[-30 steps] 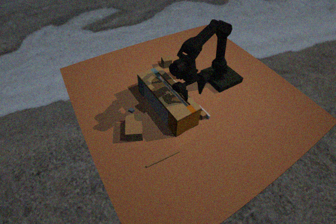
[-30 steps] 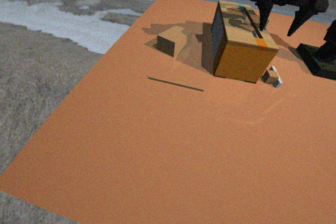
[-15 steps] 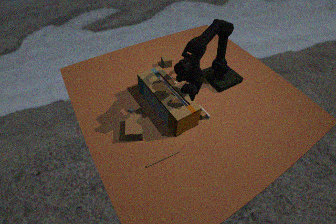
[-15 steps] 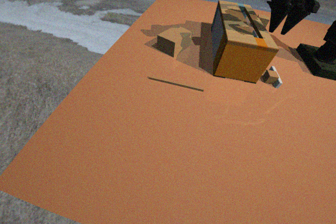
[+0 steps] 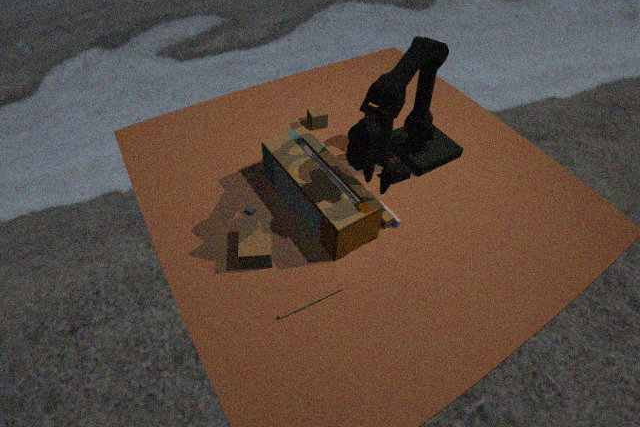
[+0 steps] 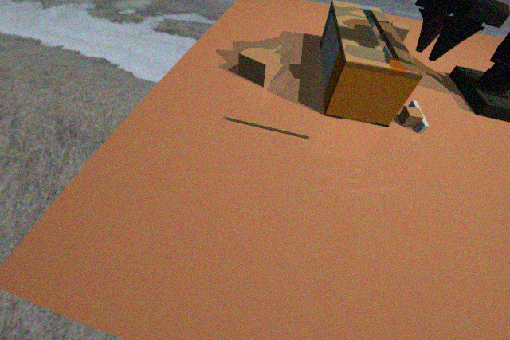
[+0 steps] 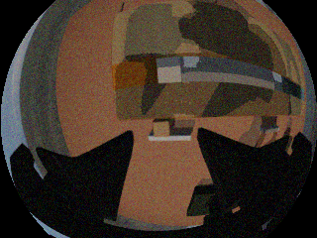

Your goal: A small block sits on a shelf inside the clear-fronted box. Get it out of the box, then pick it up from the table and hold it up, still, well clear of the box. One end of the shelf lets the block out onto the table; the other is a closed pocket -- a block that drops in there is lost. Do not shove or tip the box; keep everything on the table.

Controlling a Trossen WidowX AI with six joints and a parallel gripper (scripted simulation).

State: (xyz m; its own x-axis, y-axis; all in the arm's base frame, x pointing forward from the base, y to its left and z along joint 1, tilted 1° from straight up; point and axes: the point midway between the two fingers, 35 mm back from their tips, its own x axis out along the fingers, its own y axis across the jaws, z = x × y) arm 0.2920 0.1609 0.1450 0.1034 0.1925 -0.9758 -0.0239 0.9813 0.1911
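Note:
The box (image 5: 357,235) (image 6: 370,93) (image 7: 131,101) stands upright, with a long slot in its top, an orange patch at one end and a teal one at the other. A small tan block (image 5: 387,221) (image 6: 411,115) (image 7: 160,128) lies on the table outside the box, beside its orange-patch end on the arm's side. It lies between the box and a low white strip (image 5: 391,213) (image 7: 173,138). My gripper (image 5: 375,186) (image 6: 425,54) (image 7: 165,134) is partly open and empty, pointing down above the table on the arm's side of the box, higher than the block.
A larger tan block (image 5: 254,244) (image 6: 252,67) and a small blue-grey piece (image 5: 249,210) lie beyond the clear front. A thin stick (image 5: 310,304) (image 6: 268,127) lies off the box's orange end. A tan angled piece (image 5: 317,121) stands near the teal end.

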